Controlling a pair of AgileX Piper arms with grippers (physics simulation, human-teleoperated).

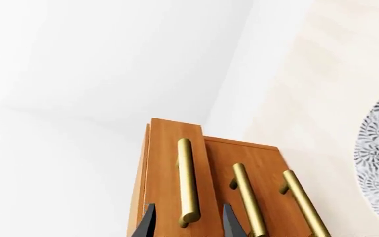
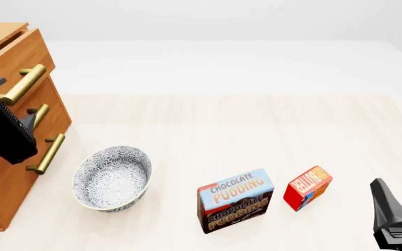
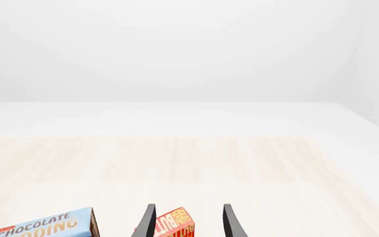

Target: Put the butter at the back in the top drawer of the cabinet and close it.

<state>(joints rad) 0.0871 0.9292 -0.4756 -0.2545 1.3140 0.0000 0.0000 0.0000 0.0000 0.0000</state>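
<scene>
Front view: top drawer (image 2: 16, 57) slightly pulled by spread left fingers (image 1: 148, 223) around handle (image 2: 23, 83); butter (image 2: 309, 187) unpicked, right fingers (image 3: 228, 220) spread.

Your pale wooden table (image 2: 257, 120) carries the cabinet (image 2: 6, 172) at far left, then the patterned bowl (image 2: 111, 178), the pudding box (image 2: 234, 200) and the butter (image 2: 308, 187).

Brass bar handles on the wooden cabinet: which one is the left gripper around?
The top drawer's handle, highest of three; the left gripper straddles it, open.
</scene>
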